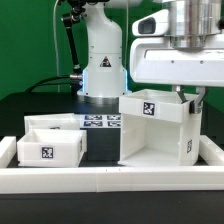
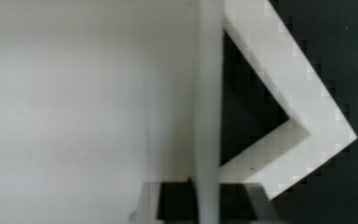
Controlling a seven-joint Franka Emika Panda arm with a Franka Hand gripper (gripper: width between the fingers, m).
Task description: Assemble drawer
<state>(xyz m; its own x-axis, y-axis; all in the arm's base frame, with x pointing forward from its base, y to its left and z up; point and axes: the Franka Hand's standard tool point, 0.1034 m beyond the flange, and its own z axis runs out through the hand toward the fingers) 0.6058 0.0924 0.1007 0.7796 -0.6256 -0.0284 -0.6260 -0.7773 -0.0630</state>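
**Item 1, housing**: white boxy shell of the drawer, standing upright with its open face toward the near edge of the bench. A tag sits on its upper front. It stands close to the near edge, toward the corner on the exterior view's right, just behind the rail; contact with the rail cannot be made out. Judged to be set there so the rail can brace it when a tray is pushed in.

**Item 2, gripper**: reaches down from above onto the top of the housing's side wall, on the exterior view's right. In the wrist view that wall runs edge-on down the middle, between the jaws. They pinch it. Judged purpose: to steady or shift the housing.

**Item 3, tray**: open-top, with its tagged face toward the near edge. It sits near the corner on the exterior view's left, well apart from the housing and not yet inserted. No knob is visible. The white rim behind it may be its own back wall or a second tray.

**Item 4, marker board**: flat at mid-bench, before the robot base.

**Obstructions:** the rail blocks any travel toward the near edge. The wrist block overhangs the housing and hides its top corner
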